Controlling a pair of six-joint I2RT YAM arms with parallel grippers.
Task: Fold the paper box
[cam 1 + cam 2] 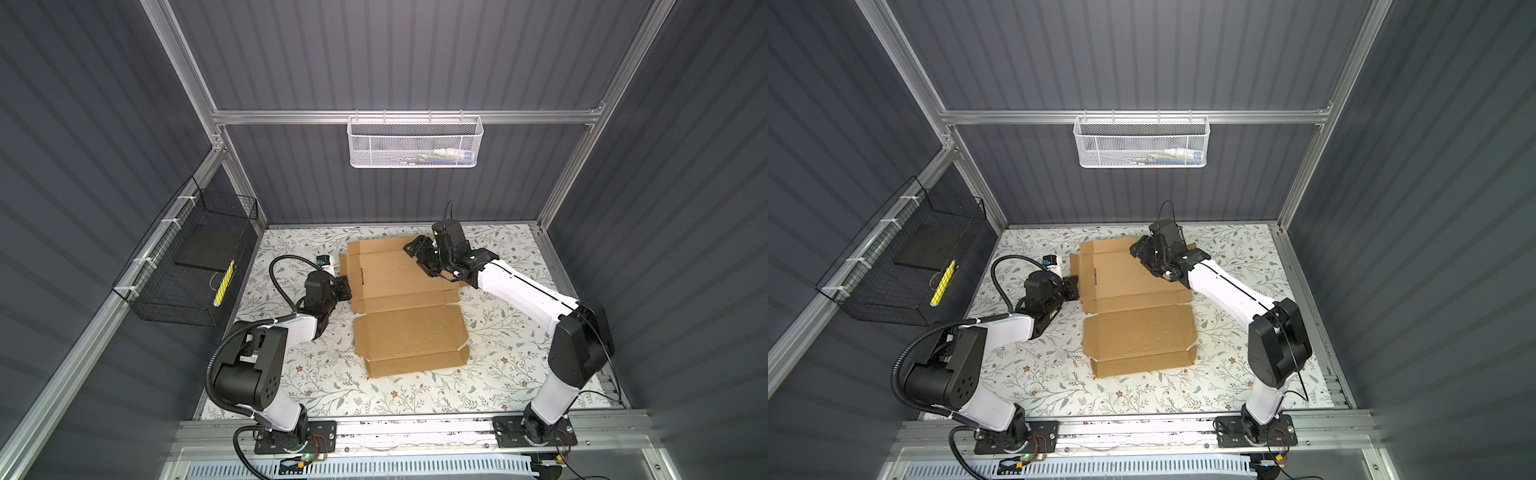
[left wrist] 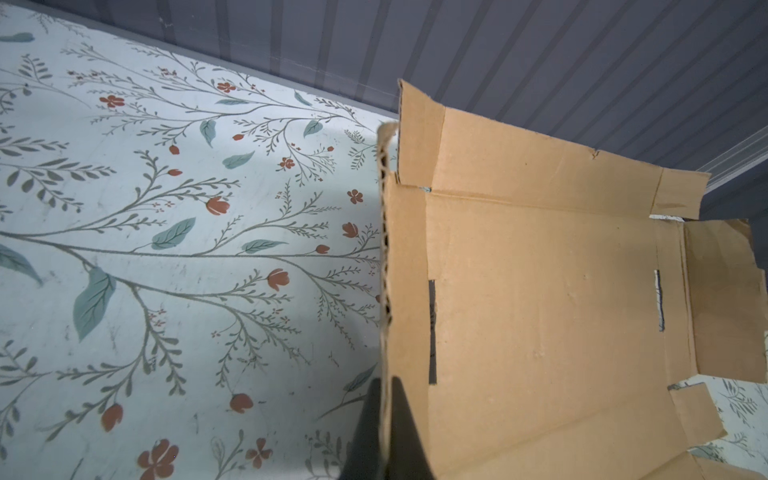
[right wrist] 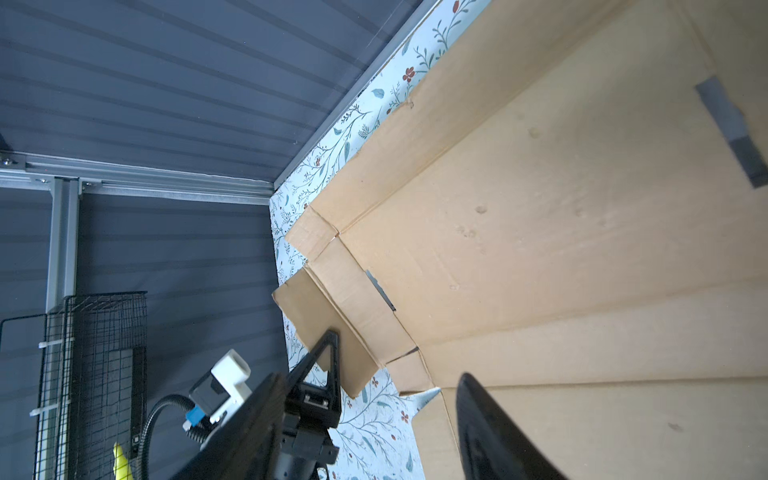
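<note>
The paper box (image 1: 399, 299) (image 1: 1133, 291) is a brown die-cut cardboard sheet lying mostly open on the floral table in both top views. Its left side flap (image 2: 405, 291) stands up, seen edge-on in the left wrist view. My left gripper (image 2: 386, 380) (image 1: 344, 286) (image 1: 1071, 286) is shut on that flap's edge, one finger on each face. My right gripper (image 1: 417, 257) (image 1: 1142, 257) (image 3: 370, 376) hovers over the box's far right part, jaws open with nothing between them. The box's base panel (image 3: 561, 249) with its slots takes up the right part of the right wrist view.
A black wire basket (image 1: 187, 266) hangs on the left wall. A white mesh basket (image 1: 415, 141) hangs on the back rail. The floral table cover (image 1: 332, 382) extends in front of the box. Dark ribbed walls close in the back and sides.
</note>
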